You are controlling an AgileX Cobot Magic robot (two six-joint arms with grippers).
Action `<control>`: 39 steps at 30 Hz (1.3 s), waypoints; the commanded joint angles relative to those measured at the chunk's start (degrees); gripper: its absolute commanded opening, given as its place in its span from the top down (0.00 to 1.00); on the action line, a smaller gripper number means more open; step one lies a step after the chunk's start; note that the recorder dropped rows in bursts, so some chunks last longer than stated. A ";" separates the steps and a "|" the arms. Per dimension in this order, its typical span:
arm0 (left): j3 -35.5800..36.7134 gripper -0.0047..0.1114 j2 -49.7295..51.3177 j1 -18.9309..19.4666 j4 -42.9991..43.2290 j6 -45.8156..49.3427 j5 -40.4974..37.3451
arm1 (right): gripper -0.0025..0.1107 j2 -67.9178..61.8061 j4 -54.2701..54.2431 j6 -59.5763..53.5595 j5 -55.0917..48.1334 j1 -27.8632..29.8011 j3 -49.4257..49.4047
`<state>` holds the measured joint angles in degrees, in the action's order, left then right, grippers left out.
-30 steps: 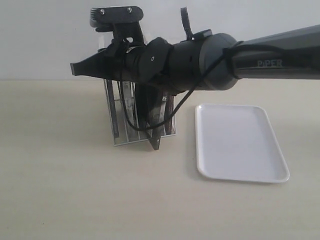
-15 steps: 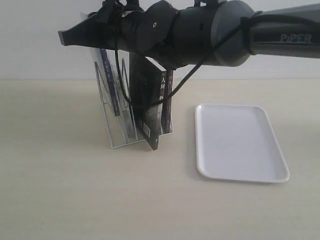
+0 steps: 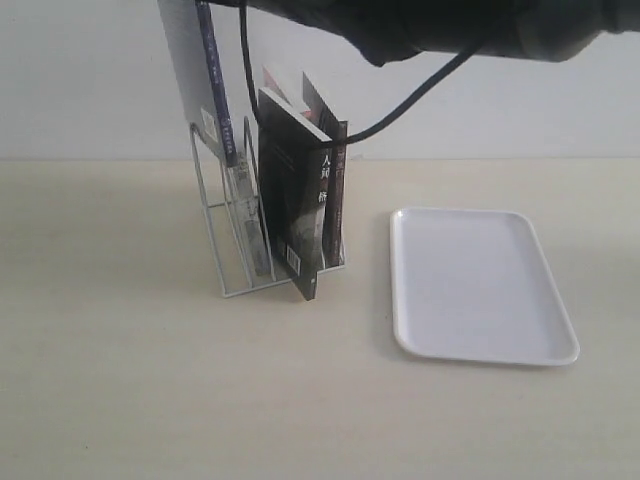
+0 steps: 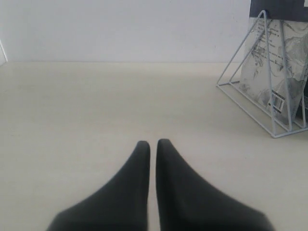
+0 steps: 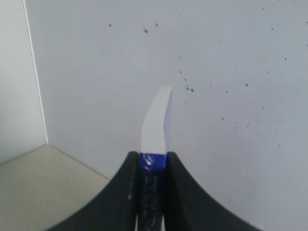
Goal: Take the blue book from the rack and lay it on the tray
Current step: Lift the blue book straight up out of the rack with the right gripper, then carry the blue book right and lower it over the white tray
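The blue book (image 3: pixel 212 90) hangs upright above the left end of the white wire rack (image 3: pixel 228 250), showing its dark blue spine and grey back cover. Its lower end is level with the rack's top and its upper end is cut off by the frame. In the right wrist view my right gripper (image 5: pixel 153 158) is shut on the blue book (image 5: pixel 153 161), with its white page edge sticking out past the fingertips. In the exterior view only the dark arm (image 3: pixel 420 20) shows. The white tray (image 3: pixel 480 285) lies flat to the rack's right. My left gripper (image 4: pixel 153 143) is shut over bare table, apart from the rack (image 4: pixel 260 91).
A black-covered book (image 3: pixel 295 210) leans in the rack's right slots, with a red-spined book (image 3: pixel 338 190) behind it. A pale cover with a barcode (image 4: pixel 276 98) shows through the rack wires. A black cable (image 3: pixel 300 130) dangles from the arm over the books. A wall stands behind the table.
My right arm has risen almost out of the top of the exterior view, drawing the blue book up from the rack's left slot. The other books and the tray have stayed put.
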<state>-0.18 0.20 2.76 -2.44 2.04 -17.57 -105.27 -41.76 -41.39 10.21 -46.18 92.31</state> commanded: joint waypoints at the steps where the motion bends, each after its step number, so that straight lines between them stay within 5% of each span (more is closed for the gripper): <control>1: 0.18 0.92 -0.20 0.01 0.09 -0.13 0.85 | 0.98 3.69 0.14 -1.16 1.95 -0.11 0.94; 10: 0.18 0.92 -0.20 0.01 0.09 -0.13 0.85 | 0.98 8.93 -2.85 -5.12 0.77 -0.11 0.94; 18: 0.18 0.92 -0.20 0.01 0.09 -0.13 0.85 | 0.98 14.81 -17.46 -21.84 1.64 -0.11 -1.09; 29: 0.18 0.92 -0.20 0.01 0.09 -0.13 0.85 | 0.98 26.34 -58.19 -75.11 24.96 -0.11 -6.70; 39: 0.18 0.92 -0.20 0.01 0.09 -0.13 0.85 | 0.98 28.56 -58.19 -80.33 51.49 -2.43 -6.70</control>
<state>-0.18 0.20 2.76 -2.44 2.04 -17.57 -77.41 -101.55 -120.86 56.49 -48.39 85.56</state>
